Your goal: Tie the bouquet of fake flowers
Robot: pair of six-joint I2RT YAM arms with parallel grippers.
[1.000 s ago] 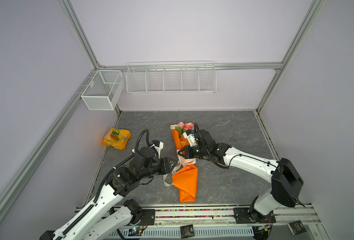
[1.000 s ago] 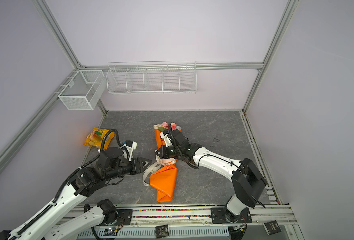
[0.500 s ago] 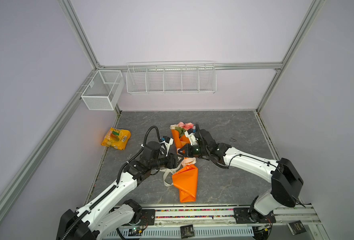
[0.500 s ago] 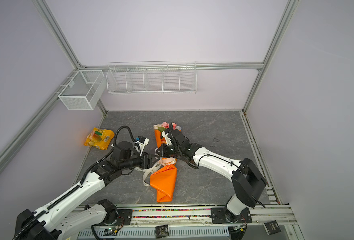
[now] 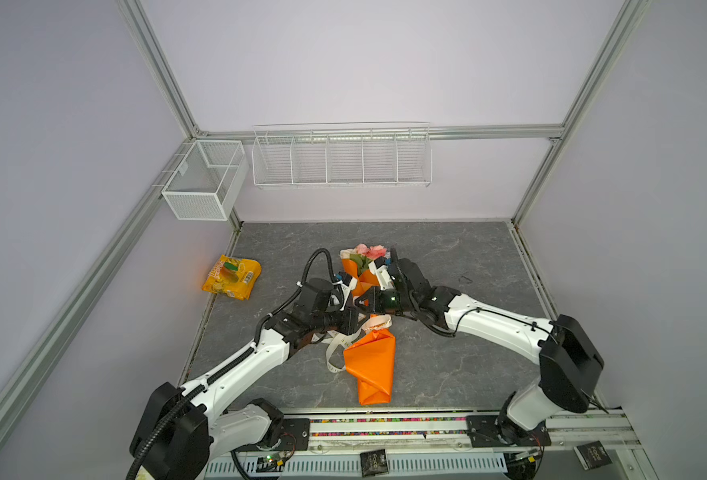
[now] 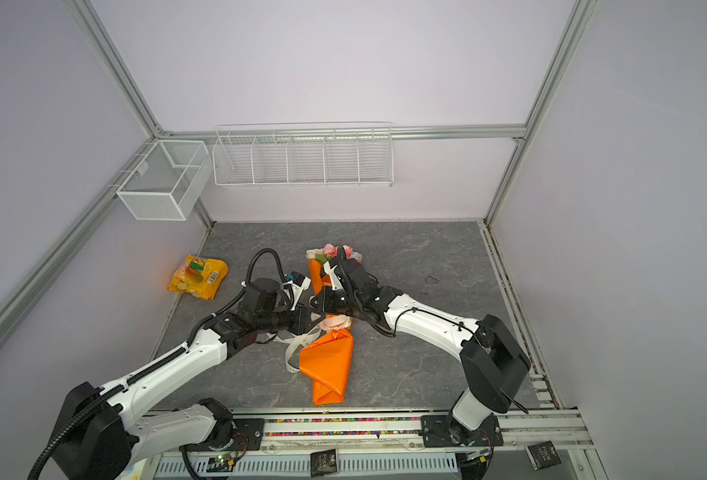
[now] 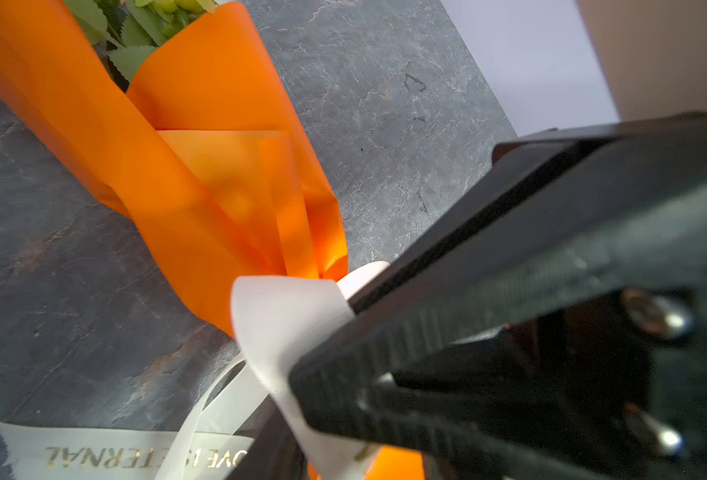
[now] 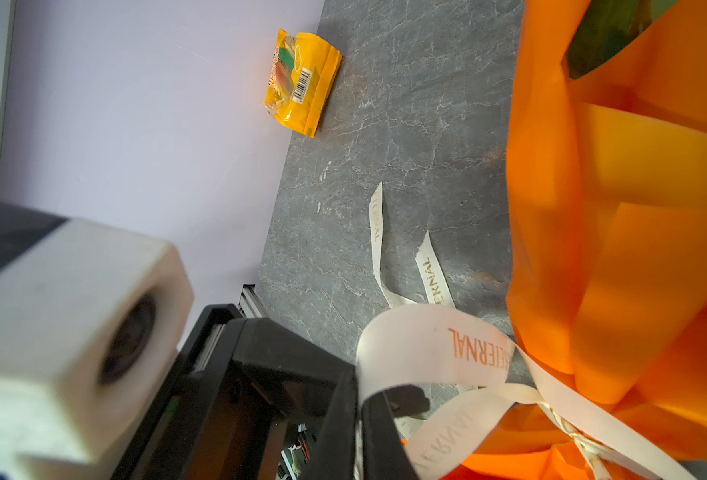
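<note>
Bouquet (image 5: 363, 254): lies flat on the desk (image 5: 447, 365) at the middle of both top views. The pink and cream blooms and green leaves point to the back wall.
Paper (image 5: 371, 363): orange. It wraps the stems, is pinched to a narrow waist, and widens again into a folded cone toward the lower edge of the frame.
Ribbon (image 5: 379, 322): cream with gold print, wound round the waist of the paper. In the right wrist view a loop (image 8: 426, 345) stands up beside the wrap. Two tails (image 5: 334, 353) lie on the desk just left of the cone.
Right hand (image 5: 365, 301): comes in from the right of the frame to the waist. Its fingers are together and clamped on the ribbon loop, which runs in between them in the right wrist view.
Left hand (image 5: 356, 321): comes in from the lower left and meets the right hand at the waist, right by the ribbon. Its fingers are apart.
Bag (image 5: 231, 277): yellow, flat at the desk's left edge, well apart from the bouquet.
Rack (image 5: 341, 156): white wire, on the back wall at upper centre.
Mesh box (image 5: 202, 178): white, on the left rail beside the rack.
</note>
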